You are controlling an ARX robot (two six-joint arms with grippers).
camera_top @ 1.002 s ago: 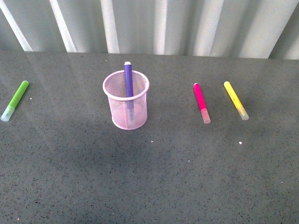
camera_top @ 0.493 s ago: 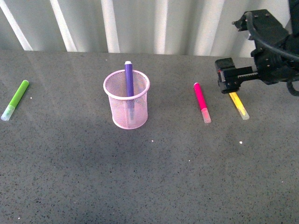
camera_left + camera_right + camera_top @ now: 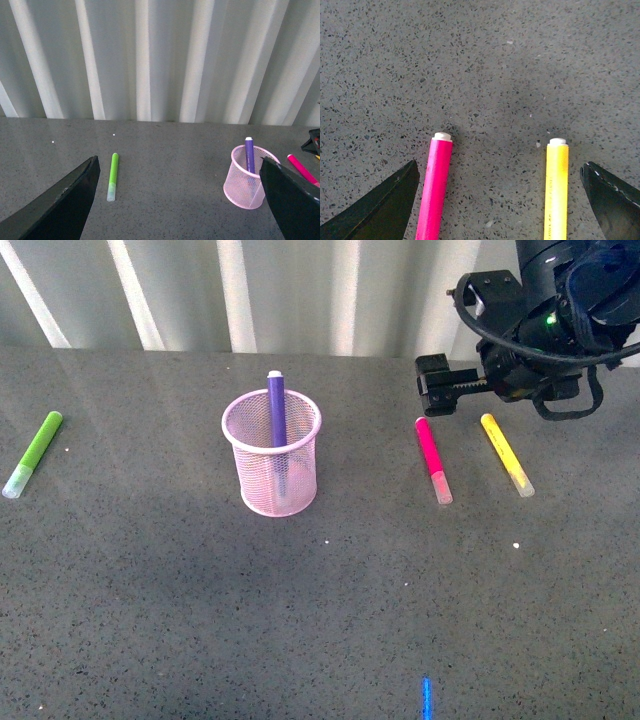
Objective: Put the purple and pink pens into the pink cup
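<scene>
Four markers and one cup sit on the dark speckled surface [image 3: 200,620]. Furthest left, a single lime-green marker [image 3: 33,454] lies flat, its clear cap toward the robot, well apart from everything else. Next comes the pink cup [image 3: 272,455], upright. One purple pen [image 3: 275,410] stands inside it, leaning on the far rim with its end poking above the mesh. To the right of the cup, clear of it, the one pink pen [image 3: 432,459] lies flat on the surface, clear cap toward the robot. Near it on the right lies one yellow marker [image 3: 505,453], angled much the same way.

Two pincers show, one in each wrist view. The left pincer [image 3: 178,162] is spread wide and grips nothing, and the green marker and the cup show between its fingers [image 3: 65,200]. The right pincer [image 3: 500,164] is likewise wide apart and empty. It hangs over the far ends of the pink pen and the yellow marker, both of which show between its fingertips [image 3: 395,200].
</scene>
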